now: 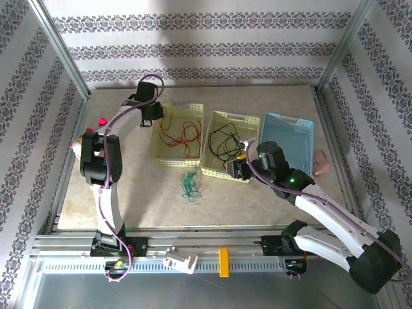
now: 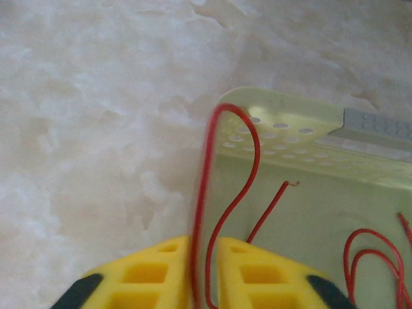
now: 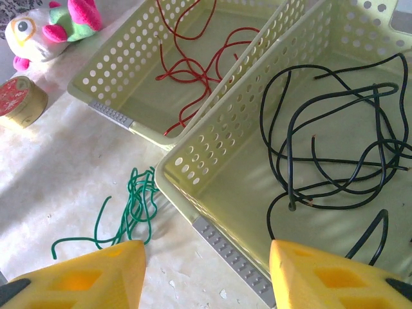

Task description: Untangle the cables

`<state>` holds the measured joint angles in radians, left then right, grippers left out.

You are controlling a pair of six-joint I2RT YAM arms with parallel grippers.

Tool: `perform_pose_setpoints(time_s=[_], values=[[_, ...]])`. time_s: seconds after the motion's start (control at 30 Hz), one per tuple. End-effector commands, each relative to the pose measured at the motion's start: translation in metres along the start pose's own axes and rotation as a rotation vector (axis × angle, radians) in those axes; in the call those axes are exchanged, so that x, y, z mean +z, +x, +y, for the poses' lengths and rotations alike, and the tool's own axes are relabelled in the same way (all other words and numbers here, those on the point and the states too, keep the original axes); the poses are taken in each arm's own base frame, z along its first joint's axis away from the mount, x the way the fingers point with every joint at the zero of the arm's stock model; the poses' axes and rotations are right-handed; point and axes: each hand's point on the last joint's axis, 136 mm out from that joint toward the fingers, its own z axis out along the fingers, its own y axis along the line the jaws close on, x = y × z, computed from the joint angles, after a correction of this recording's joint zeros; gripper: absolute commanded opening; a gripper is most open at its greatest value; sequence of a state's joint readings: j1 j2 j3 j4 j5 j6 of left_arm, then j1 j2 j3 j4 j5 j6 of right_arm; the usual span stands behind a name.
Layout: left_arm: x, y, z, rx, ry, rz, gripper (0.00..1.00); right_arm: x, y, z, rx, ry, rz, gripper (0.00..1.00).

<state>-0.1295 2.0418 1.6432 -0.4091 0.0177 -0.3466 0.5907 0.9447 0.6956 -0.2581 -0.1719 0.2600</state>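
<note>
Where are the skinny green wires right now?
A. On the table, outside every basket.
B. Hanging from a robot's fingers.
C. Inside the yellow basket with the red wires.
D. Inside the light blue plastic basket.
A: the thin green wires lie bunched on the pale marbled tabletop, beside the near corner of the yellow perforated plastic basket holding black wires.

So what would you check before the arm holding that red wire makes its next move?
1. Left gripper shut on the red cable: ok, the strand is pinched.
2. Held strand free of the other red loops in the left yellow basket: cannot tell.
3. Red and black apart: ok, the black cables lie in the middle yellow basket.
4. Right gripper open, holding nothing: ok.
5. Green cable in a basket: not ok, it lies on the table.
</note>
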Motion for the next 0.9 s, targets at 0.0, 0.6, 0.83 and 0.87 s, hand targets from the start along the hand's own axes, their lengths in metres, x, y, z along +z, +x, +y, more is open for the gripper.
perform_pose_setpoints(time_s=[0.0,0.6,0.83,0.87], values=[[-0.014,-0.016,0.000,0.009,-0.002,-0.062,0.03,0.000,0.007,-0.008,0.020,0.024,0.010,0.54],[-0.060,0.087,-0.098,0.103,0.343,0.099,0.00,0.003,0.008,-0.008,0.027,0.022,0.016,0.54],[-0.018,0.117,-0.085,0.071,0.244,0.202,0.00,0.002,0.007,-0.006,0.025,0.017,0.015,0.54],[-0.014,0.118,-0.083,0.078,0.230,0.214,0.03,0.001,0.007,-0.006,0.025,0.019,0.015,0.54]])
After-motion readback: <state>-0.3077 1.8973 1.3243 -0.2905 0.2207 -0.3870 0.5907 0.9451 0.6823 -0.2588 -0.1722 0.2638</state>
